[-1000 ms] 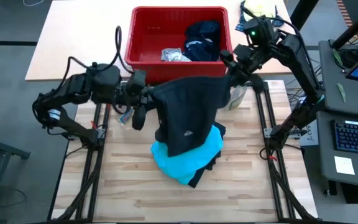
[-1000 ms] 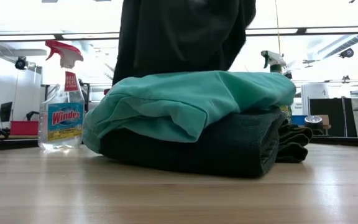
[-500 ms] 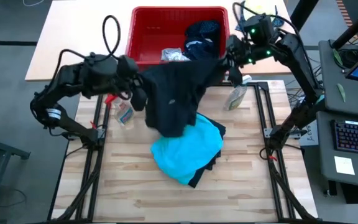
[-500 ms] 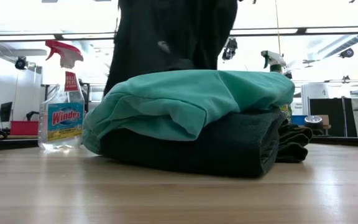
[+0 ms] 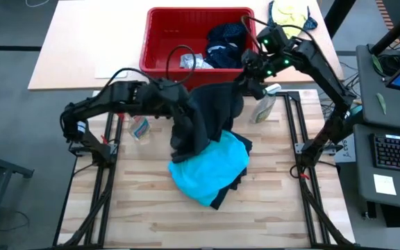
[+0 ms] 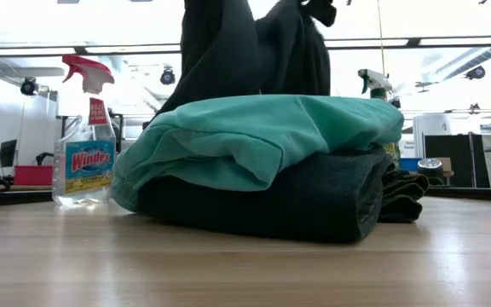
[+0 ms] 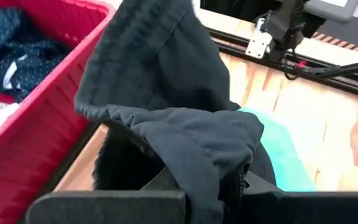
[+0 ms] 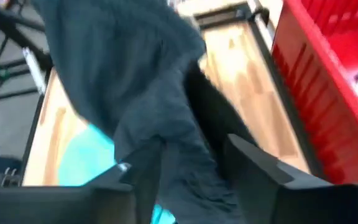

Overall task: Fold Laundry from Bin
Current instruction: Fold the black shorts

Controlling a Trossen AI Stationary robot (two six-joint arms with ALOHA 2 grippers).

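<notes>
I hold a soft dark grey garment (image 5: 203,118) up over the pale wooden counter (image 5: 151,208), with my left gripper, while the right one is letting go. My left fingers (image 7: 166,183) are closed on a bunched hem of it; the left gripper (image 5: 179,111) sits just in front of the red plastic rectangular bin (image 5: 162,42), near its front wall. My right fingers (image 8: 145,165) are opening around another fold of the same garment; the right gripper (image 5: 245,83) hangs beside the bin's front right corner. Between the two grippers the cloth sags and its lower part drapes down onto the stack below.

That stack lies in the middle of the counter: a bright turquoise garment (image 5: 210,170) folded on top of a folded black one (image 6: 314,200), whose dark edge shows at the stack's right and lower sides. In the low view the held garment hangs behind the stack and rises out of the top of the picture.

Inside the bin a navy garment with tiny dots (image 5: 226,42) is heaped at the right end, with a crumpled light grey piece (image 5: 193,62) beside it toward the front wall.

A clear spray bottle with a red trigger and blue label (image 6: 85,141) stands on the counter left of the stack. A second spray bottle (image 5: 264,105) is to the right, below my right gripper.
</notes>
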